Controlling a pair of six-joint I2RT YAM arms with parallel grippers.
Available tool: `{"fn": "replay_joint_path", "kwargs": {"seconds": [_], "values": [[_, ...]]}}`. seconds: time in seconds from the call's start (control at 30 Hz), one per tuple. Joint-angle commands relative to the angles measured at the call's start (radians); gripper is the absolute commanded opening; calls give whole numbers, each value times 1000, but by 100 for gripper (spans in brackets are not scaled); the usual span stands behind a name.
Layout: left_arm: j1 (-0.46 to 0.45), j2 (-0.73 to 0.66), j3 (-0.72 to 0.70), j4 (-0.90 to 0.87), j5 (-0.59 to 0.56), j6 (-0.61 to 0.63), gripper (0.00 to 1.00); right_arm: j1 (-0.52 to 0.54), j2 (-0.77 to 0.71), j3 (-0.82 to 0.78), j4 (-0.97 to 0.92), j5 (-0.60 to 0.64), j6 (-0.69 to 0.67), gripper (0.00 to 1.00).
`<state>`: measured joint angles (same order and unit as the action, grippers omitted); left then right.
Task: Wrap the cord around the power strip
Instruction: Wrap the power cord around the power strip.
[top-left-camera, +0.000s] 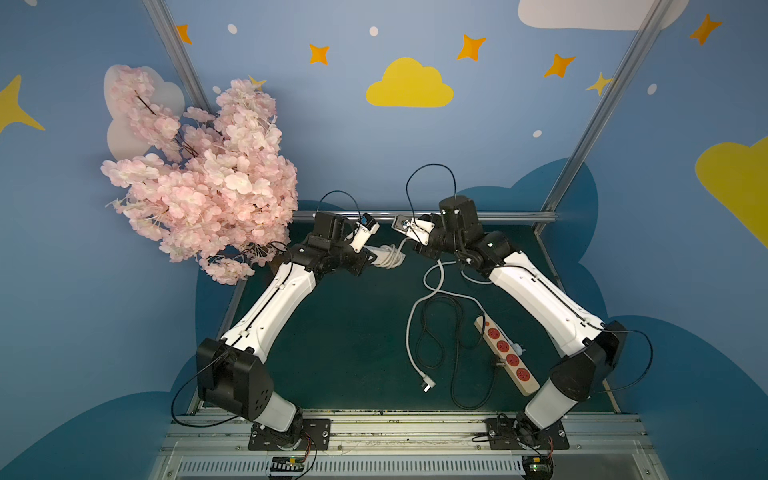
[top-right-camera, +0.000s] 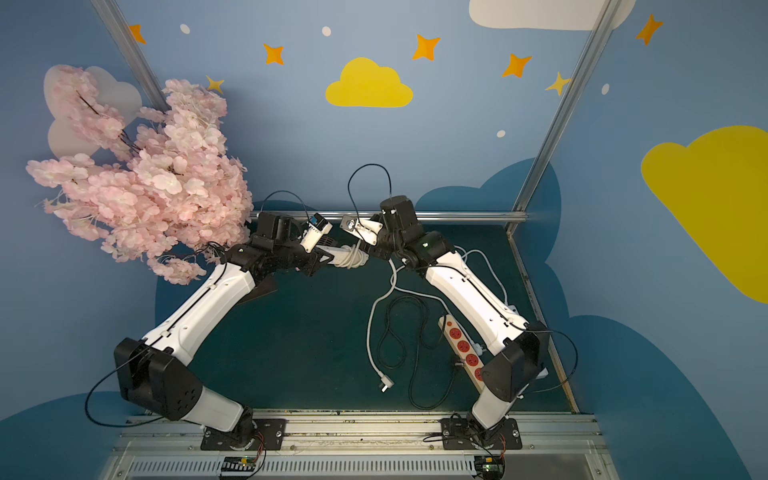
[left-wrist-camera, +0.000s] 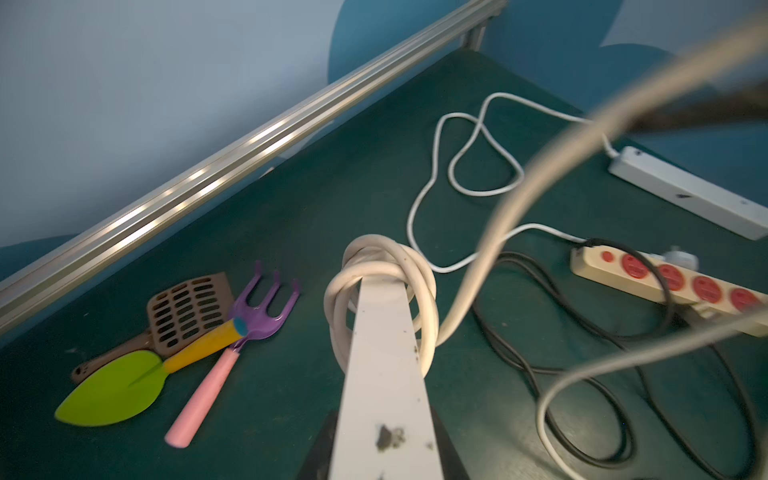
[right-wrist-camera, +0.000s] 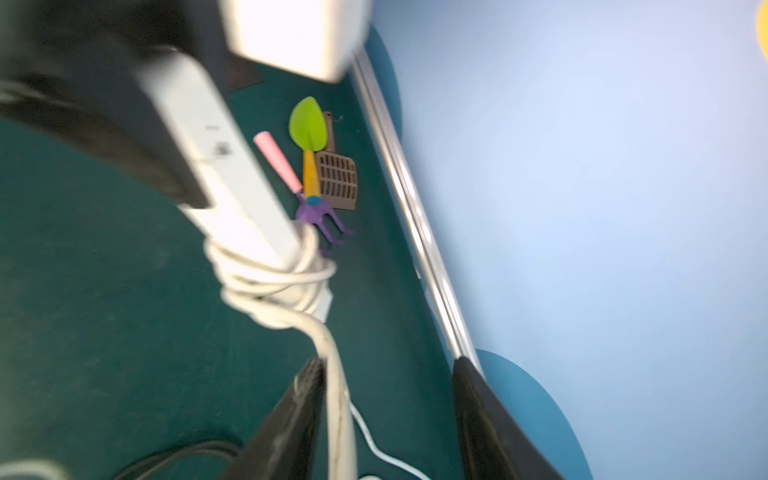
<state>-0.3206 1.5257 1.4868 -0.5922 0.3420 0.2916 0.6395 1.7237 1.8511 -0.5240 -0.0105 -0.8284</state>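
We see the left fingers (left-wrist-camera: 320, 453) closed firmly on the white power strip (left-wrist-camera: 386, 374), one finger on each long side. The strip is carried in the air above the desk (top-left-camera: 353, 345) and points toward the other arm. Its cord (left-wrist-camera: 424, 299) is wound in several turns around the far end of the strip, the turns partly over each other. From this coil the cord goes up to the right fingers (right-wrist-camera: 291, 424). These stand about half open, with a clear gap between them. The cord runs along the inner face of one finger and touches it. The other finger is free, so they do not pinch it. Past them the cord drops to the desk.

The desk is dark green. On its right part lies a beige power strip (top-left-camera: 507, 357) with red sockets, and a black cord (top-left-camera: 457, 328) in loose loops beside it and partly over it. A white plug (top-left-camera: 424, 385) lies near these loops; we cannot tell to which cord it belongs. In the left wrist view a second white power strip (left-wrist-camera: 685, 195) lies near the beige one. Close to the back rail (top-left-camera: 498, 215) lie a green toy spade (left-wrist-camera: 112, 390), a purple toy rake (left-wrist-camera: 262, 311) and a brown slotted scoop (left-wrist-camera: 187, 311), touching one another. The walls (top-left-camera: 374, 137) are blue with yellow clouds and stars, and a pink blossom branch (top-left-camera: 199, 187) stands at the left side.
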Motion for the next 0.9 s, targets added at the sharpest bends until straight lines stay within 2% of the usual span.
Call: {"fn": "replay_joint_path", "kwargs": {"seconds": [0.0,0.13,0.27,0.33,0.4,0.5,0.53,0.6,0.7,0.87], "values": [[-9,-21,49,-264,263,122,3,-76,97,157,14,-35,-58,0],[-9,-20,72,-328,581,150,3,-148,244,320,-17,-111,-46,0],[3,-23,76,-268,814,115,3,-208,332,395,-32,-237,-8,0],[30,-46,40,-126,901,9,2,-236,356,401,-35,-306,24,0],[65,-96,-60,203,947,-228,3,-272,376,400,-27,-389,106,3],[112,-130,-186,773,977,-646,2,-314,382,345,41,-482,250,17],[118,-125,-196,880,967,-726,3,-322,371,307,86,-490,292,20],[117,-118,-197,988,934,-811,3,-328,347,213,205,-487,382,30],[110,-111,-206,1122,903,-910,3,-331,326,128,323,-468,509,40],[116,-109,-229,1298,837,-1053,2,-353,335,82,379,-468,703,49]]}}
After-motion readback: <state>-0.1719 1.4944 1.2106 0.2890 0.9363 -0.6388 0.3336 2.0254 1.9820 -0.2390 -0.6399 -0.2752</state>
